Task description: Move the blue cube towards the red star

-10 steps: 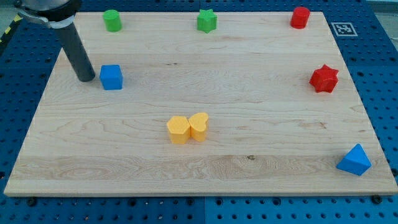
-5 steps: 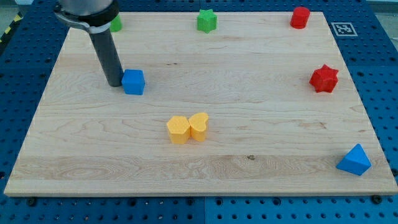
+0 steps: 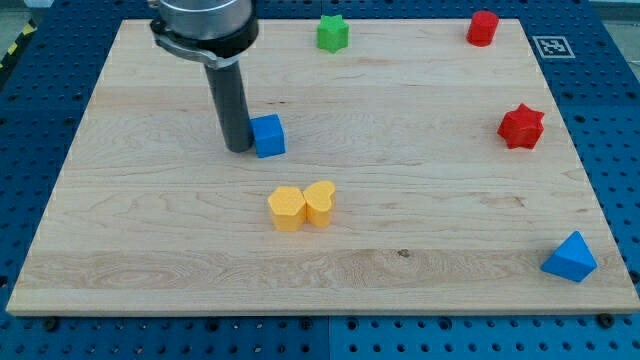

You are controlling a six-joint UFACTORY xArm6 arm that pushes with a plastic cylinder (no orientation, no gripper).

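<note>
Left of the blue cube [image 3: 268, 136], touching it, stands my tip [image 3: 238, 149]; no jaws exist here. The red star [image 3: 521, 127] lies far to the cube's right.

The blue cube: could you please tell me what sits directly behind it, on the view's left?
My tip stands against the blue cube there. The rod covers that face, so contact itself is hidden.
</note>
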